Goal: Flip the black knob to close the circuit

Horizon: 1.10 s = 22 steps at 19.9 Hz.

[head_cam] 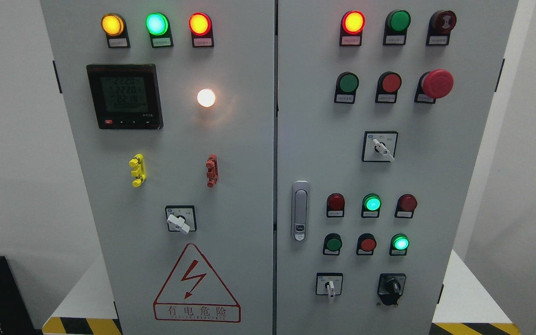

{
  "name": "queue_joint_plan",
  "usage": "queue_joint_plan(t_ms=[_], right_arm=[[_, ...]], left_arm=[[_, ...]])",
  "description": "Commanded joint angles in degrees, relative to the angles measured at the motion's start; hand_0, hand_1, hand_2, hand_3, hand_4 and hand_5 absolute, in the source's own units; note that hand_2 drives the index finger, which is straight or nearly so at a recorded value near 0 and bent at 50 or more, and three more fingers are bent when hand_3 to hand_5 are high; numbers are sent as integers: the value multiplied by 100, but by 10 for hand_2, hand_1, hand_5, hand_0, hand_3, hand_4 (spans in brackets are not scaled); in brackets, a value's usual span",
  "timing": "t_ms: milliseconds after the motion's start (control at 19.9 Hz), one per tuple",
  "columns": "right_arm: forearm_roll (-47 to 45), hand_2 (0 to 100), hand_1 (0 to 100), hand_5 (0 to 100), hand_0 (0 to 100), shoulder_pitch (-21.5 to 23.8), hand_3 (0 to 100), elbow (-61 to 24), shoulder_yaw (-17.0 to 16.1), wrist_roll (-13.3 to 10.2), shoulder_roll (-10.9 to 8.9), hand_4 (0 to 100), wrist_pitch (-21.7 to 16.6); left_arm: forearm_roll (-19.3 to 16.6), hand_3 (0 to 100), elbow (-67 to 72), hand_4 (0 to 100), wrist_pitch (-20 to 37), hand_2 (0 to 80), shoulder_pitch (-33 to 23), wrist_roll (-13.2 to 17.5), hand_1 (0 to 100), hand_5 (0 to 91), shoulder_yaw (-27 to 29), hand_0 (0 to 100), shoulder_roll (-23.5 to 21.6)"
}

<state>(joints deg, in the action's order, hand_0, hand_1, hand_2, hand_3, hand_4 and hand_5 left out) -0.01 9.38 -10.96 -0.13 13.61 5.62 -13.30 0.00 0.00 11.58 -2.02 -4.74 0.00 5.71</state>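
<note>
A grey electrical cabinet (249, 153) fills the head view. The black knob (391, 286) sits on a black plate at the lower right of the right door, its handle pointing up and a little left. To its left is a white-handled selector switch (329, 284). No hand or arm of mine is in view.
The right door carries lit and unlit lamps, push buttons, a red mushroom stop button (437, 84), another white selector (380, 146) and a silver door handle (300, 210). The left door has a meter (124, 96), a selector (180, 219) and a warning triangle (196, 284).
</note>
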Motion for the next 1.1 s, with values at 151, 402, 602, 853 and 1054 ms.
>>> queue_joint_plan(t_ms=[151, 402, 602, 853, 1054], right_arm=[[-166, 0, 227, 0, 5, -77, 0, 279, -110, 11, -17, 0, 3], [-166, 0, 227, 0, 6, -77, 0, 288, -101, 11, -8, 0, 3], [-166, 0, 227, 0, 6, -182, 0, 279, -110, 37, -34, 0, -6], [-166, 0, 221, 0, 11, -446, 0, 252, -110, 37, -113, 0, -102], [-166, 87, 220, 0, 4, -656, 91, 252, -101, 11, -131, 6, -435]], left_arm=[[-123, 0, 123, 0, -7, 0, 0, 0, 556, 0, -114, 120, 0], [-114, 0, 123, 0, 2, 0, 0, -9, 556, 0, -114, 120, 0], [-114, 0, 123, 0, -7, 0, 0, 0, 556, 0, -123, 120, 0], [-123, 0, 123, 0, -7, 0, 0, 0, 556, 0, -114, 120, 0], [-123, 0, 123, 0, -7, 0, 0, -9, 556, 0, -123, 120, 0]])
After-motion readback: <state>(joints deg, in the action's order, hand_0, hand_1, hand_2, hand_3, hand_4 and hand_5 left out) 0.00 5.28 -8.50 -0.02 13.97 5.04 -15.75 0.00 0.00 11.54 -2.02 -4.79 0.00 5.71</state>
